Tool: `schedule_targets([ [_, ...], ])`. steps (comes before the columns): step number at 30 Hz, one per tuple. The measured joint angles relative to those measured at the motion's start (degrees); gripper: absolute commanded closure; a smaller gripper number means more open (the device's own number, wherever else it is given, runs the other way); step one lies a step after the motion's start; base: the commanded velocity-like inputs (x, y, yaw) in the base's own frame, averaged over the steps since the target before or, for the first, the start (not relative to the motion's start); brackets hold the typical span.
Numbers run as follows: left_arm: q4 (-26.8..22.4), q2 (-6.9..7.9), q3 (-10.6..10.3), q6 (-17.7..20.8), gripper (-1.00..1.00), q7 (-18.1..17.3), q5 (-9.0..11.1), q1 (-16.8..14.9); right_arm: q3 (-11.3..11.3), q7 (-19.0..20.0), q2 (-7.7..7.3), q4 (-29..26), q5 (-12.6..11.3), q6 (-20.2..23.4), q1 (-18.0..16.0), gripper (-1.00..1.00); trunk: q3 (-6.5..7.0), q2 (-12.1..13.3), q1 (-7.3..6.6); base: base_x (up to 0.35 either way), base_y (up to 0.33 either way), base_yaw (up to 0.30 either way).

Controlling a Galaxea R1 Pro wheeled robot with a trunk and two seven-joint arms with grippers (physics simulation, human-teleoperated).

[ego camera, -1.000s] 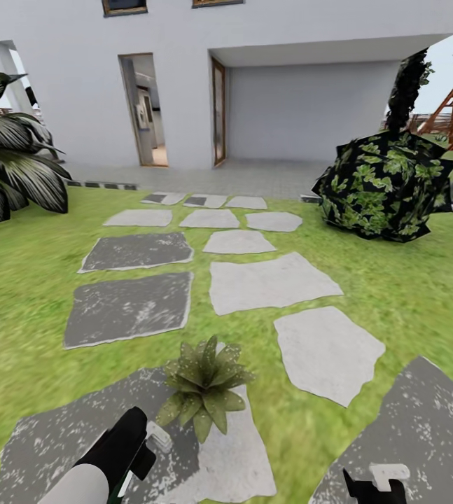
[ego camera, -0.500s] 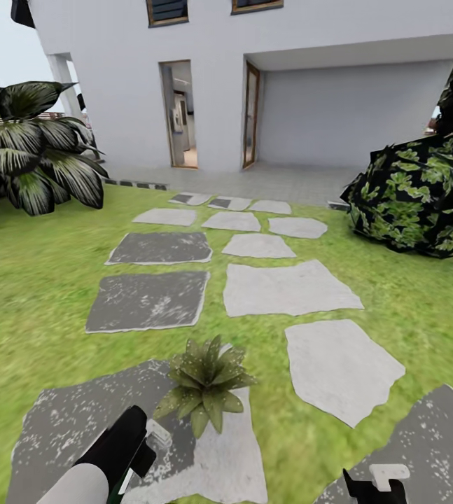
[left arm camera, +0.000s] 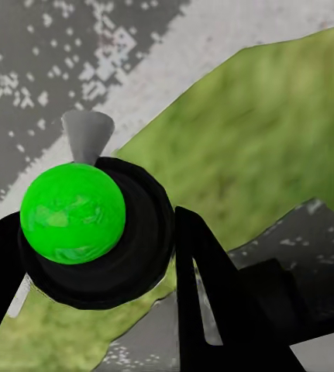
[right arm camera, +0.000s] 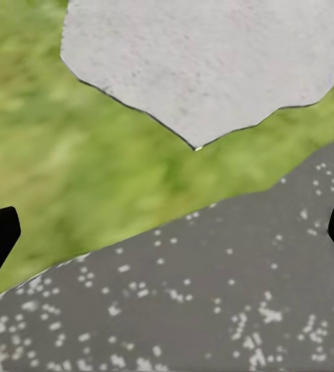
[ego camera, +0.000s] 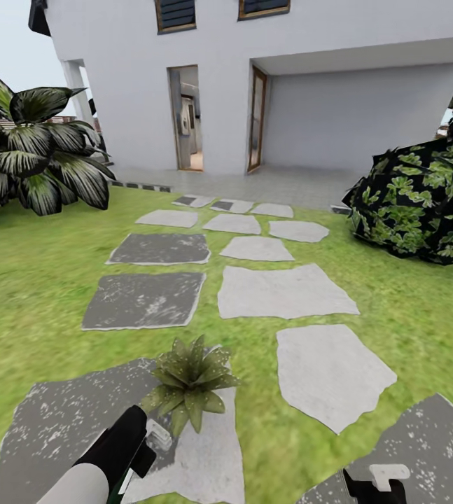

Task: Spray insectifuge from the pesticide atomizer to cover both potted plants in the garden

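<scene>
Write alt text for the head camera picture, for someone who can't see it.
A small potted plant with whitish specks on its leaves sits on a stepping stone just ahead of the left gripper. Green lawn with more grey and white stones leads to a white house, between a dark-leaved shrub and a clipped bush.

A home's front garden is spreading out here: green lawn (ego camera: 37, 280) is carrying grey and white stepping stones (ego camera: 282, 290) toward a white house (ego camera: 310, 77) with an open doorway (ego camera: 186, 119), shrubs (ego camera: 33, 157) flanking the path.
</scene>
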Motion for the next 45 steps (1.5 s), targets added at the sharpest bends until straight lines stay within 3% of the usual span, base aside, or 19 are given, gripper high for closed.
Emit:
schedule_targets([
  [10,0.0,0.03,0.1,0.1,1.00,0.0,0.0,0.0,0.1,0.0,0.01,0.0,0.0,0.0,0.0,-1.00,0.00,0.0,0.01,0.000,-0.242,0.115],
  [25,0.8,0.38,-0.2,0.1,1.00,0.0,-0.1,1.0,0.1,0.0,0.02,0.1,0.0,0.0,0.0,-1.00,0.00,0.0,0.01,0.004,-0.011,0.211],
  [40,1.2,0.34,-0.4,0.2,1.00,-0.1,0.2,1.0,0.0,0.0,0.02,0.0,0.0,0.0,0.0,-1.00,0.00,0.0,0.00,0.254,-0.036,0.053],
  [45,4.3,0.21,-0.6,0.1,1.00,-0.1,-1.7,1.9,0.0,0.0,0.00,0.0,0.0,0.0,0.0,-1.00,0.00,0.0,0.01,0.012,-0.005,0.104],
])
